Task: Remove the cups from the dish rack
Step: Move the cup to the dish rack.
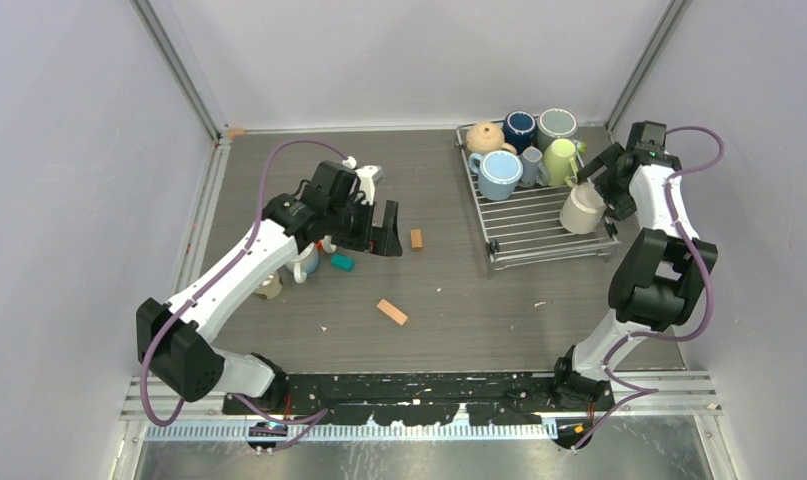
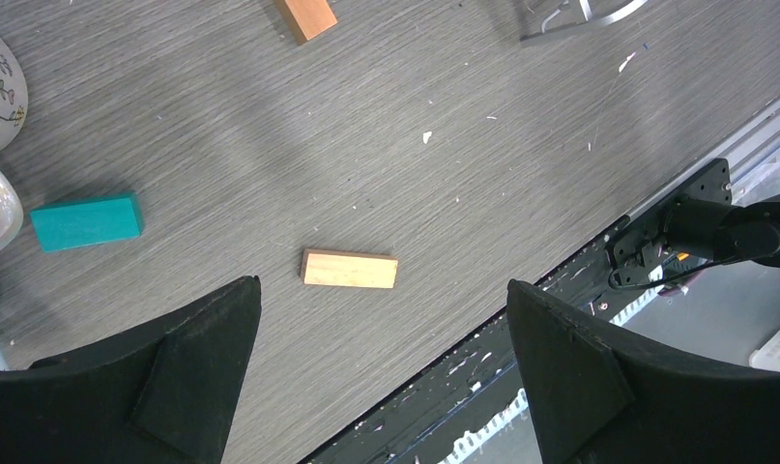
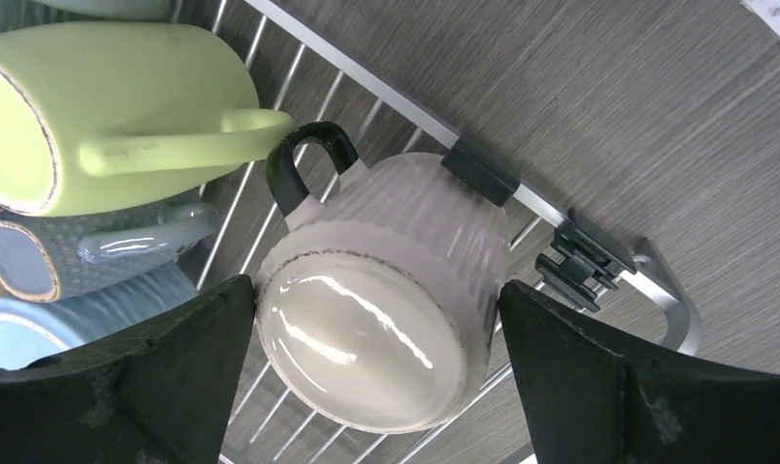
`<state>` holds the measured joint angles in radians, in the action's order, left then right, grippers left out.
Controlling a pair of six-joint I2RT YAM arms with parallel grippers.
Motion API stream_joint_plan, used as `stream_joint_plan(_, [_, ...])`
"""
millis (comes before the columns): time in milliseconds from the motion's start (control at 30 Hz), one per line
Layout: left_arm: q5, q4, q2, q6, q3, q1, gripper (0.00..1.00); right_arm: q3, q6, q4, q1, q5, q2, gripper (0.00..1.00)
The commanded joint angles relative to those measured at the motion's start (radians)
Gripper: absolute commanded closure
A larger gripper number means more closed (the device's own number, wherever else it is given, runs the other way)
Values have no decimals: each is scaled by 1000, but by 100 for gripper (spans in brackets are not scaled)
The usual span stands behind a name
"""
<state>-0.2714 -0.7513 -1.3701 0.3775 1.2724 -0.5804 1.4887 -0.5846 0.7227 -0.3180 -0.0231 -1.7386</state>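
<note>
- The right gripper (image 3: pixel 376 290), jaws spread wide and holding nothing, straddles an off-white ribbed cup (image 3: pixel 381 319) with a black handle. One finger stands on each side of the cup, but the wrist view does not show whether either finger touches it.
- That cup sits at the right edge of the dish rack (image 1: pixel 539 225), tilted, with a glossy round end turned to the wrist camera (base or mouth is hard to say).
- Just beside it lies a lime green cup (image 3: pixel 105 106). Two bluish cups below it are cut off by the frame edge and the left finger.
- From above, the back of the rack holds a tan cup (image 1: pixel 485 136), a navy cup (image 1: pixel 520 127), a grey-green cup (image 1: pixel 557 125) and a light blue cup (image 1: pixel 497 172), packed close together. A smaller one wedged among them is mostly visible.
- The left gripper (image 2: pixel 381 290) hangs over the worktop (image 1: pixel 449 300) well apart from the rack, equally wide open and empty, above a wooden block (image 2: pixel 350 269).
- A teal block (image 2: pixel 86 220) lies nearby, and an orange block (image 2: pixel 305 16) is clipped by the top of the wrist view.
- Under the left arm stand a white cup (image 1: pixel 304 262) and a small beige cup (image 1: pixel 269 287), both partly covered by the arm.
</note>
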Motion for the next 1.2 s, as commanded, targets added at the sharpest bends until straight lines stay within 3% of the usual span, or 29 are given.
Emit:
stream_joint_plan(0, [-17,43,23,-12,-3,-4,0,-33,-23,-51,24,9,79,0])
stream_joint_plan(667, [-26,44,12,-9,-7,-5,0,-139,-150,-143,141,60,137,0])
stream_joint_plan(1167, [-25,43,2,-10,-7,-4,0,-107,-158,-119,218,26,170,0])
